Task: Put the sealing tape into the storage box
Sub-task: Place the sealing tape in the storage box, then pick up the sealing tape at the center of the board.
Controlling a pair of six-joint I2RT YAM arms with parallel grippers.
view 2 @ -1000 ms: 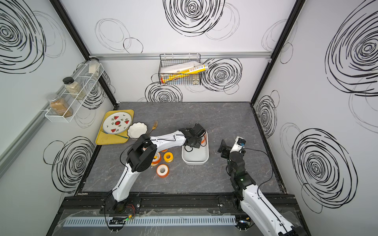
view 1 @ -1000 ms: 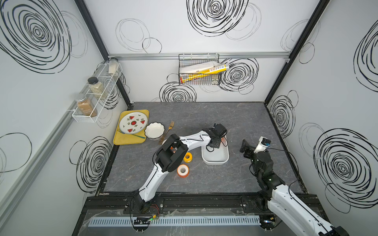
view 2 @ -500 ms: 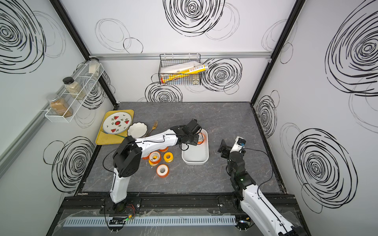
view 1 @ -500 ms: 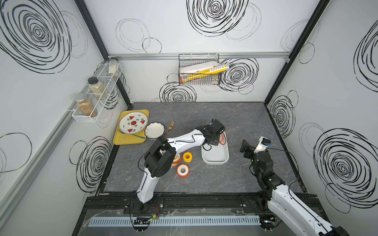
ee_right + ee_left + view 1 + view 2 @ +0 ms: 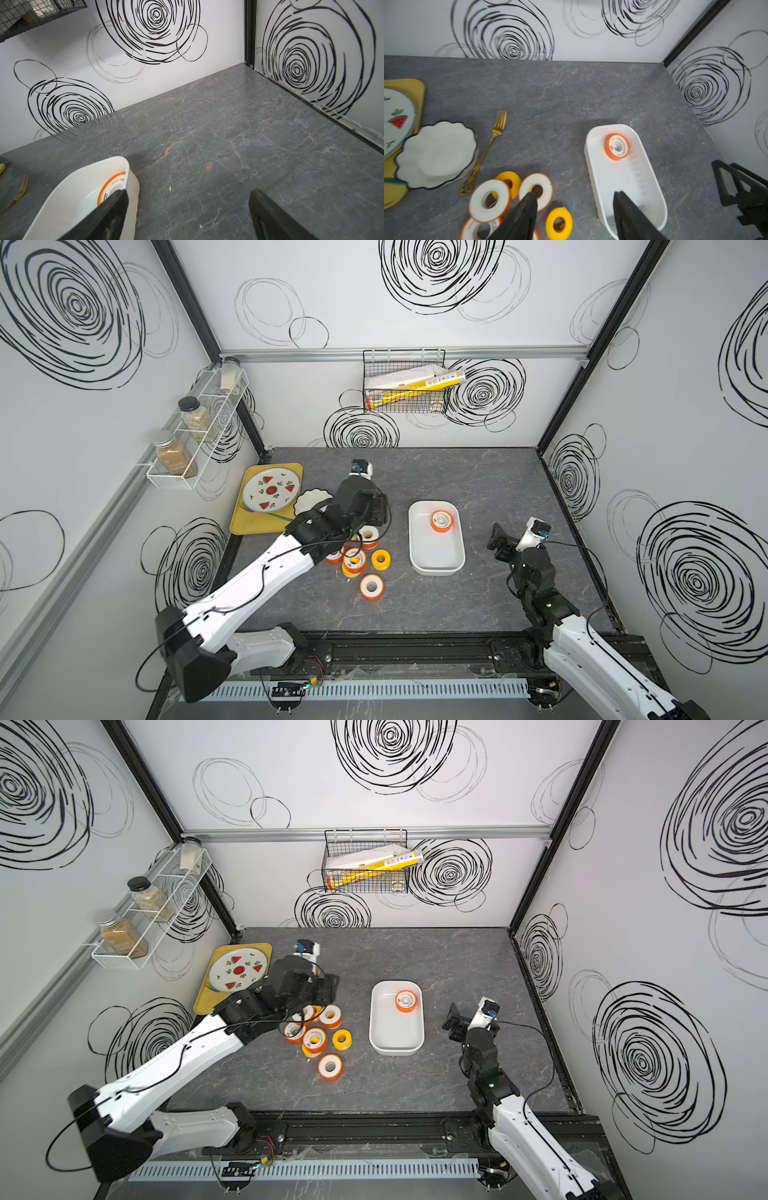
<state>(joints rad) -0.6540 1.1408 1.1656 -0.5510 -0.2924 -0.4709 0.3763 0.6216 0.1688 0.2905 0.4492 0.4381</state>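
The storage box (image 5: pixel 436 560) (image 5: pixel 395 1038) is a white low tub right of the table's middle. One orange-flanged spool of sealing tape (image 5: pixel 441 521) (image 5: pixel 406 1001) (image 5: pixel 616 146) (image 5: pixel 112 187) lies at its far end. Several more spools (image 5: pixel 355 562) (image 5: pixel 314 1040) (image 5: pixel 490 199), orange and yellow, lie clustered on the table left of the box. My left gripper (image 5: pixel 379 512) (image 5: pixel 331 988) (image 5: pixel 574 194) hangs open over the far side of that cluster, holding nothing. On the box's right side, my right gripper (image 5: pixel 497 540) (image 5: pixel 452 1020) (image 5: pixel 188 192) stands open and empty.
At the left edge sits a yellow tray (image 5: pixel 245 524) carrying a watermelon plate (image 5: pixel 271 490). Beside it are a white scalloped bowl (image 5: pixel 436 153) and a gold fork (image 5: pixel 488 149). A wire basket (image 5: pixel 405 381) hangs on the back wall and a spice rack (image 5: pixel 195 427) on the left wall.
My left gripper opened, let a spool go into the box, and drew back left over the cluster of spools. The right arm has stayed still.
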